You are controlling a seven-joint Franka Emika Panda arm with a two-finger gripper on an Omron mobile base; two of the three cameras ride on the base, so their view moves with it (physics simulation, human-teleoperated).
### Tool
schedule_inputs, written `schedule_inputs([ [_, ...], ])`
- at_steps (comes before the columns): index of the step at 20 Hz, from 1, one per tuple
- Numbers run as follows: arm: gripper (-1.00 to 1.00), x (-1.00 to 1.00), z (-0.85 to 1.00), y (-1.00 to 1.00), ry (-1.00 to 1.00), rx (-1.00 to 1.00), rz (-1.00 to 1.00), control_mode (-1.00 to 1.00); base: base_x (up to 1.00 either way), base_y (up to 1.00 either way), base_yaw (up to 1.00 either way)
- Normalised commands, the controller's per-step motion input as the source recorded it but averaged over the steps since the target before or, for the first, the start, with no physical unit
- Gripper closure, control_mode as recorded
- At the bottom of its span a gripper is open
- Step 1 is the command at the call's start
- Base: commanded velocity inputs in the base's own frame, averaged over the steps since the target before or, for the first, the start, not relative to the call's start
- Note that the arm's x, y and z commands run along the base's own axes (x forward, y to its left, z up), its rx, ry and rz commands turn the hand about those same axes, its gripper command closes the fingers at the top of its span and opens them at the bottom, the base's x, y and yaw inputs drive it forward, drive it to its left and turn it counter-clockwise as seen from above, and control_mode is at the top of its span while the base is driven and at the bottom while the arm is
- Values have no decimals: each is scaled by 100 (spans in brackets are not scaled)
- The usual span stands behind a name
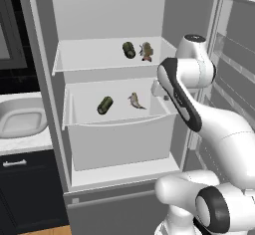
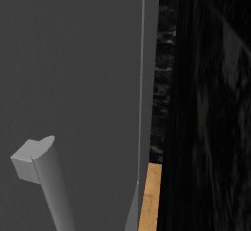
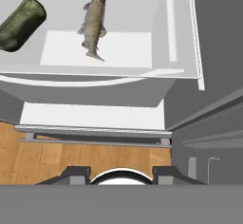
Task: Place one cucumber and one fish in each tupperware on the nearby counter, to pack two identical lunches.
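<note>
1. Open white fridge ahead in the left base view, door swung out to the right, two white shelves inside
2. On the upper shelf: a dark green cucumber just beside a brownish fish, cucumber to the left, the two close but not clearly touching
3. On the lower shelf: a second cucumber lying tilted, and a second fish to its right, apart from it
4. White arm rising from the lower right, bent over, wrist at the right edge of the lower shelf near that second fish; gripper itself hidden behind the forearm there
5. In the hand view, gripper at the bottom edge, two dark tips standing well apart with nothing between them, above the wooden floor and the fridge's lower ledge
6. Same view, further off: the lower-shelf fish lying lengthwise on the white shelf, the cucumber to its left, clear of it
7. Left of the fridge: one light-grey tupperware with rounded flared rim on the white counter, nothing in it, dark cabinet front with silver handle below
8. Right base view: flat grey panel with a grey handle close up, dark wall to the right, a strip of wood floor between
</note>
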Motion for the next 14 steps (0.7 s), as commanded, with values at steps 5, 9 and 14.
schedule_inputs([
  [5,-100,-24,0,1,-2,0,1,-100,0,0,0],
  [9,-100,-47,0,15,-6,0,6,-100,0,0,0],
  [14,-100,-51,7,18,-17,0,3,-100,0,0,0],
])
